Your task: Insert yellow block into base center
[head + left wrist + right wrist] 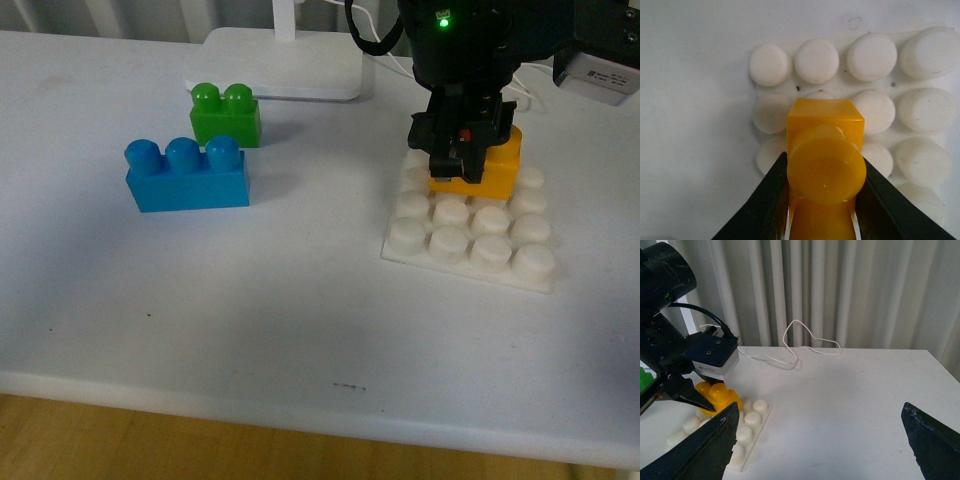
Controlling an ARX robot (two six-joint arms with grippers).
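A flat square white plastic plate with round bumps (449, 242) lies on the white table (300, 330). The near two rows of bumps on the plate are bare.

Just behind those rows, the orange-yellow plastic brick (497, 168) sits over the middle bumps of the plate. I cannot tell if it is pushed all the way down.

The left gripper (458, 165) is black and comes down from above the plate. Its two jaws press on both sides of the yellow brick, with only the brick between them.

Well to the left of the plate is a long blue plastic brick with three bumps (187, 178). A bit further back than that, still left of the plate, is a green plastic brick with two bumps (227, 115). Behind the green brick is a smooth flat white lamp foot (280, 65).

The right gripper (820, 410) hangs in the air off to the side of the plate. Its jaws are spread wide apart, holding nothing. A thin white cable (800, 340) lies on the table past the plate, and pale curtains (850, 290) hang at the back.
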